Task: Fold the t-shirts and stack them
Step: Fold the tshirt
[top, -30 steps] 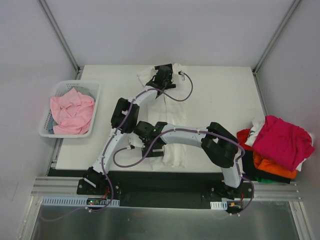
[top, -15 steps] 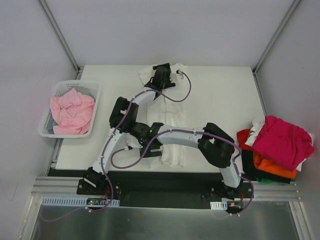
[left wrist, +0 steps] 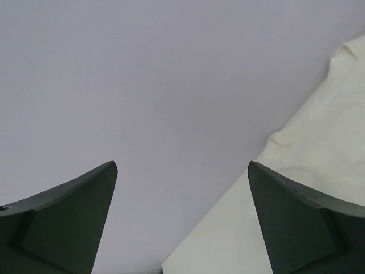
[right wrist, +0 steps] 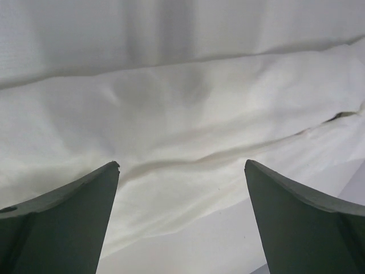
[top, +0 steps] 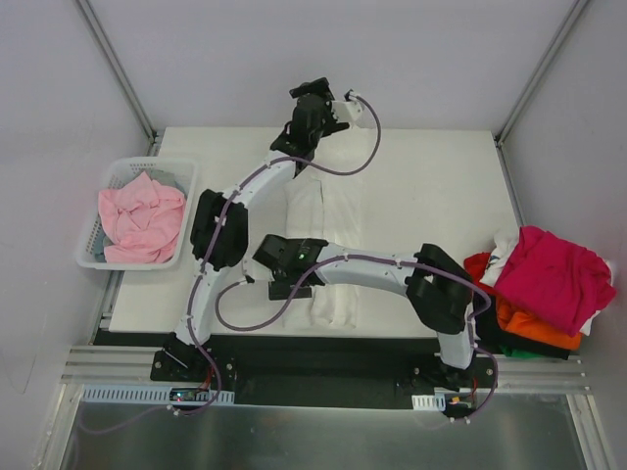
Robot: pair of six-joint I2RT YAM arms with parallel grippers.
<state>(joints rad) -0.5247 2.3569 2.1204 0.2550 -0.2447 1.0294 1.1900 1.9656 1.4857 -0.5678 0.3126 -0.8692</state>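
Top external view: the table (top: 431,196) carries the white tee (top: 328,211) at its middle. The tee is laid out as a long narrow strip from the far edge to the near edge, which suggests its sides are already turned in and a crosswise fold is due. At the table's right edge sits a pile (top: 549,279) of magenta, orange and dark tees, kept out of the working space. Whether these are folded cannot be told. On the left a basket (top: 189,211) holds a crumpled pink tee (top: 142,220), probably waiting its turn.

The left arm reaches to the strip's far end. In its wrist view the left gripper (left wrist: 181,165) is spread and empty, facing the wall with only a corner of cloth at lower right, so it is clear of the tee. The right gripper (right wrist: 181,164), also spread and holding nothing, hangs low over the strip's near part, astride a crease, likely placed to take that end.
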